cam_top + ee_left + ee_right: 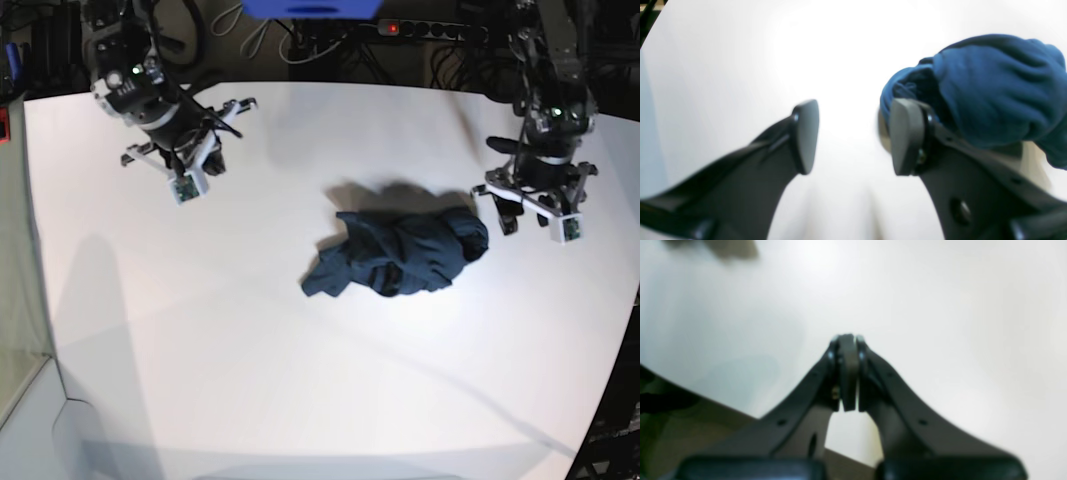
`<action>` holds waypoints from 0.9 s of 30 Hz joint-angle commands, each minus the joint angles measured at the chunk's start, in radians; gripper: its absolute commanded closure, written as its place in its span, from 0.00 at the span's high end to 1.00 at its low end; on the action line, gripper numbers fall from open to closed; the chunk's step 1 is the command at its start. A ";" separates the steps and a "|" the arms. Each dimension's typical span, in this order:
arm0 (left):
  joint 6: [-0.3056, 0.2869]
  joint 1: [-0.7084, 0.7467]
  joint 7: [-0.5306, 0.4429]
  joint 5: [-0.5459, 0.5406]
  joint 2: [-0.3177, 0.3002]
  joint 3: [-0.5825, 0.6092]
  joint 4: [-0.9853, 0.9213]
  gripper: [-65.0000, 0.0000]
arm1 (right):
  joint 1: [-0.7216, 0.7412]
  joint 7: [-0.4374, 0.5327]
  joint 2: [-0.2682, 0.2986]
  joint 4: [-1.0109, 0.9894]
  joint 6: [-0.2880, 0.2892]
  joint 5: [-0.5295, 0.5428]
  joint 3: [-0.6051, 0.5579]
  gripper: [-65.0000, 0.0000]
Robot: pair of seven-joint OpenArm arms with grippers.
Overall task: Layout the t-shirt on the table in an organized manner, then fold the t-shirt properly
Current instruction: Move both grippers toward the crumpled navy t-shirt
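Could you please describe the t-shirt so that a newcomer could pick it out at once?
On the white table, look just right of centre, beside the open left pincer. The t-shirt is a crumpled dark navy heap, the only cloth there.

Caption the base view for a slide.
Crumpled t-shirt mid-table; open left gripper beside it, shut right gripper apart.

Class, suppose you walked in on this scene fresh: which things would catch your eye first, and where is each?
A crumpled t-shirt, dark navy, lies bunched near the middle of the white table. Beside its end the left gripper hangs with jaws apart and nothing between them. Over the far corner across the table, the right gripper is shut, empty.
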 commanded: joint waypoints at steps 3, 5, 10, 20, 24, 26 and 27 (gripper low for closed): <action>0.004 -0.023 -0.017 -0.006 -0.007 0.002 -0.015 0.51 | 0.014 -0.002 -0.010 0.016 0.004 0.003 0.003 0.00; 0.002 -0.027 -0.017 -0.007 -0.009 0.002 -0.032 0.51 | 0.022 -0.002 -0.024 0.016 0.004 -0.001 0.003 0.06; 0.002 -0.043 -0.017 -0.053 -0.017 0.002 -0.053 0.51 | 0.020 0.003 -0.025 0.016 0.004 0.000 0.003 0.33; 0.002 -0.112 -0.020 -0.148 -0.047 0.004 -0.194 0.51 | 0.009 0.001 -0.024 0.016 0.007 0.003 -0.006 0.40; -0.036 -0.113 -0.019 -0.148 -0.040 0.001 -0.184 0.51 | 0.009 0.000 -0.024 0.015 0.007 0.003 -0.008 0.40; -0.095 -0.113 -0.019 -0.148 -0.037 -0.006 -0.170 0.51 | 0.008 0.000 -0.024 0.015 0.007 0.003 -0.008 0.40; -0.110 -0.113 -0.019 -0.148 -0.032 -0.006 -0.173 0.51 | 0.008 0.000 -0.024 0.015 0.007 0.003 -0.008 0.40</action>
